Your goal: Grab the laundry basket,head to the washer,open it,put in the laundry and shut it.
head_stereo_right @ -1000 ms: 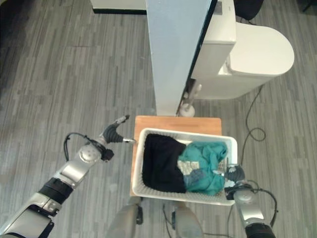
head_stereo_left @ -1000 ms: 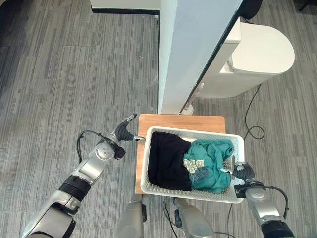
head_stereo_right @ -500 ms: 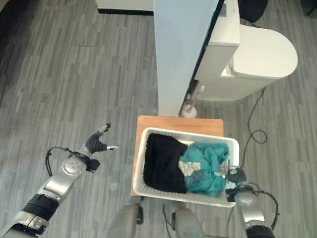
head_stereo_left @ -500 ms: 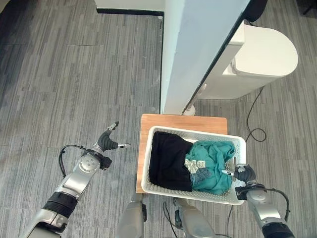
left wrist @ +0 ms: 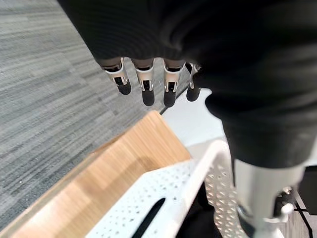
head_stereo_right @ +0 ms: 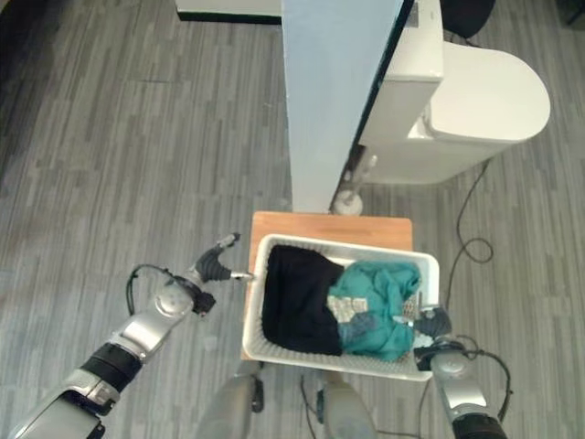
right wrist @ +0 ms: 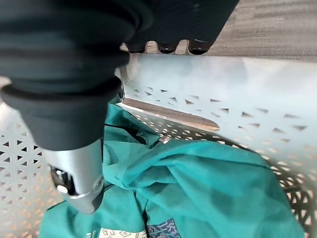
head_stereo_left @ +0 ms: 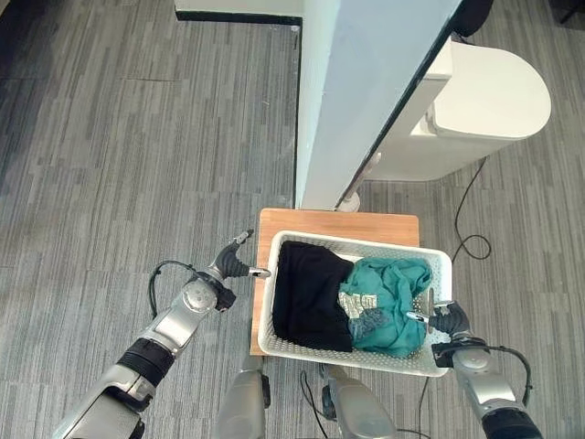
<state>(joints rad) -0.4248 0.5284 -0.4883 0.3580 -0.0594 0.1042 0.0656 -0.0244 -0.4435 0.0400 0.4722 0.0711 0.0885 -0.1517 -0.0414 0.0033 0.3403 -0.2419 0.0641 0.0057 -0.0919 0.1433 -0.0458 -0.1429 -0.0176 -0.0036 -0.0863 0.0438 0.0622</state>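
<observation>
I had the laundry basket (head_stereo_left: 438, 358) sitting on a small wooden stand (head_stereo_left: 335, 225) just in front of the tall white panel (head_stereo_left: 356, 91); the white appliance (head_stereo_left: 475, 105) I took for the washer stood behind that panel. From my seat I counted one basket, one stand and two bundles of laundry: a black garment (head_stereo_left: 309, 297) in the basket's left half and a teal garment (head_stereo_left: 395, 300) in its right half, the two touching in the middle.

My right hand (head_stereo_left: 444, 318) was at the basket's right end wall: the wrist view showed its thumb inside over the teal garment and its fingertips (right wrist: 167, 47) over the rim, so I read it as open at that rim, not clamped on it. My left hand (head_stereo_left: 232, 262) was beside the left end, fingers (left wrist: 143, 79) extended above the stand's edge, thumb reaching toward the rim, gripping nothing.

I judged the basket a light, perforated plastic shell, stiff enough at the rim but liable to flex (soft cloth inside adds little weight and won't shift much). The slotted handle (left wrist: 151, 223) in each end wall looked the sound place to hold, both hands level.
</observation>
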